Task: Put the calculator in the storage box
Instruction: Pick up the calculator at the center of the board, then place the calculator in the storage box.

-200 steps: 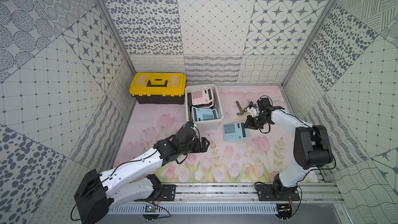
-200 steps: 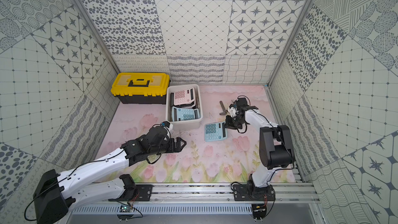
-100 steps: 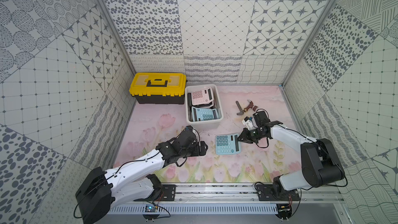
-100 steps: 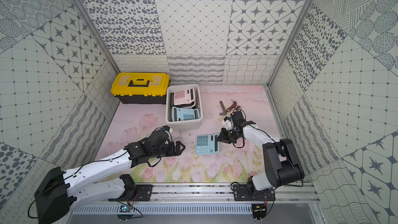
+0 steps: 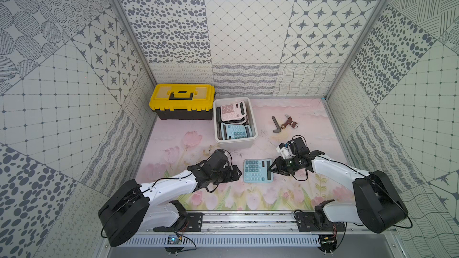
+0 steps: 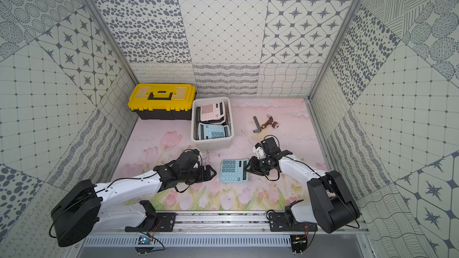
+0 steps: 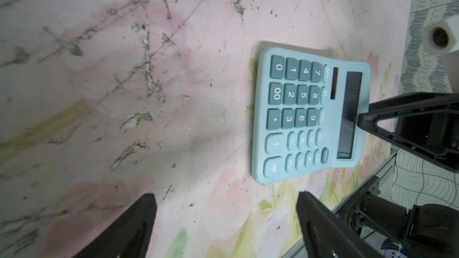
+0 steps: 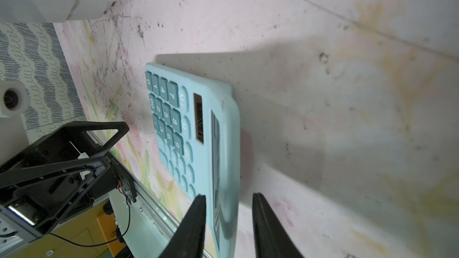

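A light blue calculator [image 5: 258, 174] [image 6: 234, 174] lies keys up on the pink mat, in front of the storage box [image 5: 236, 140] [image 6: 212, 141], an off-white tub that holds a pink and a blue calculator. My right gripper [image 5: 272, 169] [image 8: 228, 196] sits at the calculator's [image 8: 198, 140] display edge. Its jaws straddle that edge, parted, with a gap beside one finger. My left gripper [image 5: 239, 173] [image 7: 224, 194] is open just left of the calculator [image 7: 305, 117], with only mat between its fingers.
A yellow-lidded black toolbox [image 5: 182, 100] stands against the back wall, left of the tub. A small hammer and a brown-handled tool [image 5: 284, 124] lie on the mat at the back right. The metal rail [image 5: 248, 219] runs along the front edge.
My right gripper carried the calculator from beside the tub forward and leftward, set it on the mat and parted its jaws. My left gripper came down.
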You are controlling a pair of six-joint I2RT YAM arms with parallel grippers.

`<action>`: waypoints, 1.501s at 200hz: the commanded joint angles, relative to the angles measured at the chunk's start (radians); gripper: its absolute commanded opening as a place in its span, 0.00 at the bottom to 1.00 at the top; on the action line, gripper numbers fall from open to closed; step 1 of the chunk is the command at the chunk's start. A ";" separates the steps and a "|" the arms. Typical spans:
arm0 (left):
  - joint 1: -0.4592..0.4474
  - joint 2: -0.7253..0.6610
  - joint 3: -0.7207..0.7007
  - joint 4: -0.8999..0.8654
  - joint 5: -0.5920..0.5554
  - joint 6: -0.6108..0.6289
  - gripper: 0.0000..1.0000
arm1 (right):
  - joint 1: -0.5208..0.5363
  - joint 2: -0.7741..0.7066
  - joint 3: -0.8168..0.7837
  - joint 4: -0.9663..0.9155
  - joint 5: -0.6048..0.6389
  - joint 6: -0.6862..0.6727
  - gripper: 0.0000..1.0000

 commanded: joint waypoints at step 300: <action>0.012 -0.467 0.077 -0.301 -0.186 0.059 1.00 | -0.149 -0.417 0.309 -0.314 0.203 0.005 0.00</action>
